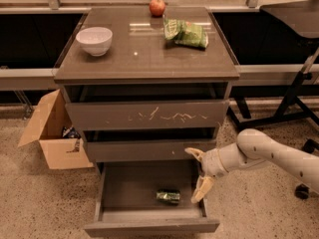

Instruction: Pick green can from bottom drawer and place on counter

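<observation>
The green can (168,196) lies on its side on the grey floor of the open bottom drawer (114,195), right of the middle. My gripper (197,176) hangs over the drawer's right edge, just right of the can and a little above it. Its two pale fingers are spread wide, one finger (194,154) up by the middle drawer front and the other (201,189) down beside the can. It holds nothing. The counter (134,54) is the glossy cabinet top above.
On the counter stand a white bowl (94,40), a red apple (157,7) and a crinkled green snack bag (186,33). The scratched top drawer front (147,115) is shut. A cardboard box (50,133) sits on the floor at left. A black stand (294,91) is at right.
</observation>
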### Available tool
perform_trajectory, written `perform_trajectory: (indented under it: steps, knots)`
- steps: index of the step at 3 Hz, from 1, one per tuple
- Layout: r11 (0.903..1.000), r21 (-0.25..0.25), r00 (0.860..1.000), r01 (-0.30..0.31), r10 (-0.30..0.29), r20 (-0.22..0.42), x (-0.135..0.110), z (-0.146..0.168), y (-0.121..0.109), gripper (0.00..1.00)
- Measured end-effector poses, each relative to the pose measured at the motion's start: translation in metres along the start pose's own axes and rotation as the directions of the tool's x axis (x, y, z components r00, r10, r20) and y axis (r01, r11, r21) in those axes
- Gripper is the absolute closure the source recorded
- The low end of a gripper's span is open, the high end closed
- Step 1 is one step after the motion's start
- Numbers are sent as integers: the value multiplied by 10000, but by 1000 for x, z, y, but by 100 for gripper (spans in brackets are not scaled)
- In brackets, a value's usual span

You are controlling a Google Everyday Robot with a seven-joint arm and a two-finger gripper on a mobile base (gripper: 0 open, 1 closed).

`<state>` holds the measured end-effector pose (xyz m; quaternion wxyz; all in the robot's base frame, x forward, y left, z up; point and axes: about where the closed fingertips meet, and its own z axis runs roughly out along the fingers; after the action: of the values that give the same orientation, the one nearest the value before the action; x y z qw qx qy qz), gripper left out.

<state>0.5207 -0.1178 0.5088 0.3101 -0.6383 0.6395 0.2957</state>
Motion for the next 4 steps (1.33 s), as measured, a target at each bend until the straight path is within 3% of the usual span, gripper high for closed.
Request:
perform_trajectory:
  steps: [1, 2, 4]
  knots:
    - [10000, -1, 10000, 0, 0, 0, 0, 0, 0, 0]
    - [9997, -126, 9996, -201, 198, -224, 16, 18, -3, 0]
    - [9938, -1022, 9989, -437, 417, -219, 95, 92, -5, 0]
